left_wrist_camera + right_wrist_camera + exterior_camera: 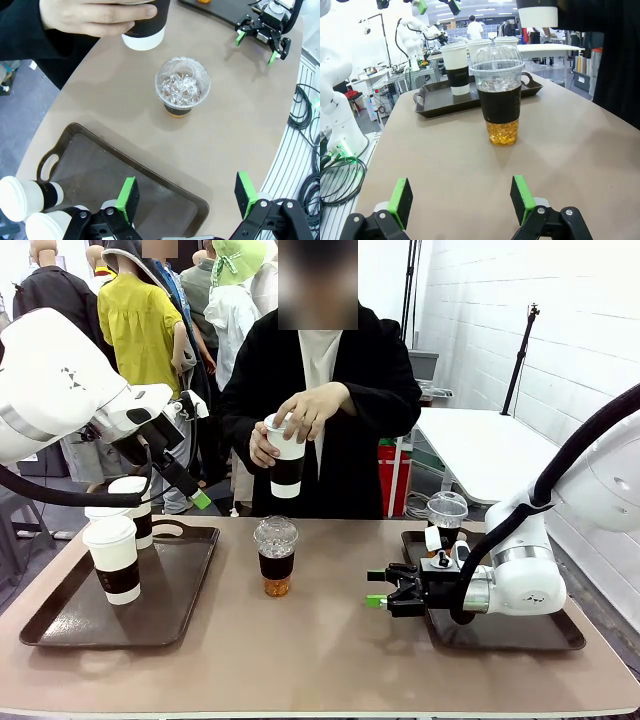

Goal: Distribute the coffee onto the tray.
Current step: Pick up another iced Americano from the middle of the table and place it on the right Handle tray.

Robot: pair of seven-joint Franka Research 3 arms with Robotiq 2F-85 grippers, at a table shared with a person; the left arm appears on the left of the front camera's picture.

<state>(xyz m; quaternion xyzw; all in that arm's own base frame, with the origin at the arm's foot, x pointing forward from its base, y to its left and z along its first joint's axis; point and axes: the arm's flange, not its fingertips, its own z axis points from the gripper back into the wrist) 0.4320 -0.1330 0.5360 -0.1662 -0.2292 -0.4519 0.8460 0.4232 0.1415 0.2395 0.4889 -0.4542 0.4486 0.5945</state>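
The right gripper is held low over the brown table, its green-padded jaws spread wide with nothing between them. It is aimed at a clear dome-lidded plastic cup of brown drink, which is set upright on the bare tabletop, between the two trays and on neither. The left gripper is likewise spread and empty, raised above the dark brown plastic tray on the left, on which at least two white paper cups with white lids and dark sleeves are already stood. A second clear domed cup appears to be placed at the far edge of the right-hand dark tray. Another white sleeved paper cup is held above the table in the person's hands. The task is judged partly done: the middle cup and the hand-held cup are left to be trayed.
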